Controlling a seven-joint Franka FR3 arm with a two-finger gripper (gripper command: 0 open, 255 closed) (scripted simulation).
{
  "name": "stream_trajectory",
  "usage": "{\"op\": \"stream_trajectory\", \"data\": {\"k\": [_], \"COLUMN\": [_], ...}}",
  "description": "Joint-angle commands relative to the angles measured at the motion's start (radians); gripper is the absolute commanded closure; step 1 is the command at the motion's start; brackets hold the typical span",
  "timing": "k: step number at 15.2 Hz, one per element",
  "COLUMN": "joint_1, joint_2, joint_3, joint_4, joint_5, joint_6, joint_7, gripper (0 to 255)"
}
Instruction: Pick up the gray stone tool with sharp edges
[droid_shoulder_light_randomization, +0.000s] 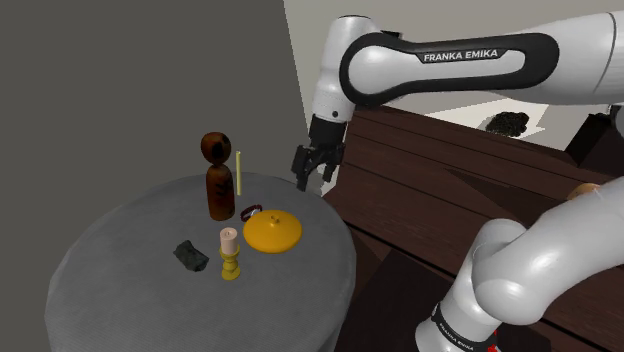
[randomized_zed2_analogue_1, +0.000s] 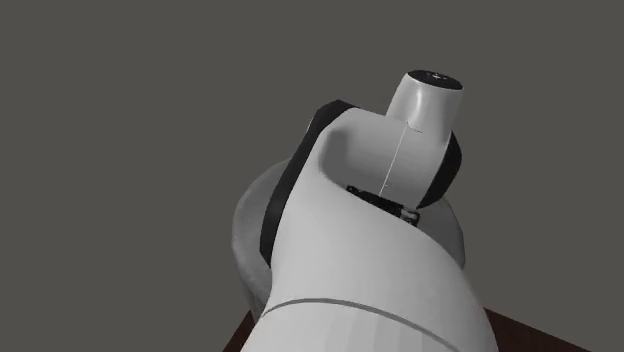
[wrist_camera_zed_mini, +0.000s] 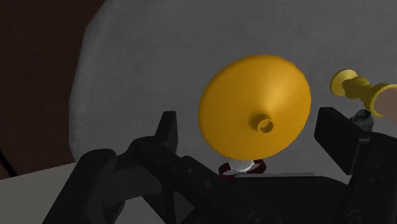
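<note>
Spread open and empty, the tool (droid_shoulder_light_randomization: 313, 180) hangs at mid-frame in the shoulder view, over the upper-right rim of the round grey table (droid_shoulder_light_randomization: 120, 240). The dark grey stone (droid_shoulder_light_randomization: 190, 255) lies lower left of centre, just beside a yellow candlestick (droid_shoulder_light_randomization: 230, 256) and well apart from the tool. It is likely hard, dense and unyielding, with angled faces that could slip, so clasping its thick middle across opposing flats looks safest.

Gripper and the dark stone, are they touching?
Apart. In the shoulder view the open gripper hangs well clear of the dark stone, with the yellow lid between them.
</note>
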Motion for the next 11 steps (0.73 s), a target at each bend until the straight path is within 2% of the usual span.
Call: {"op": "stream_trajectory", "data": {"k": [1, 6, 11], "joint_1": [0.009, 0.028, 0.051], "joint_2": [0.060, 0.218, 0.392], "joint_3": [0.030, 0.103, 0.164], "joint_4": [0.028, 0.110, 0.224], "joint_5": [-0.001, -0.027, -0.088], "joint_6": [0.039, 0.129, 0.196], "joint_7": [0.028, 0.108, 0.198], "gripper": [0, 0, 0]}}
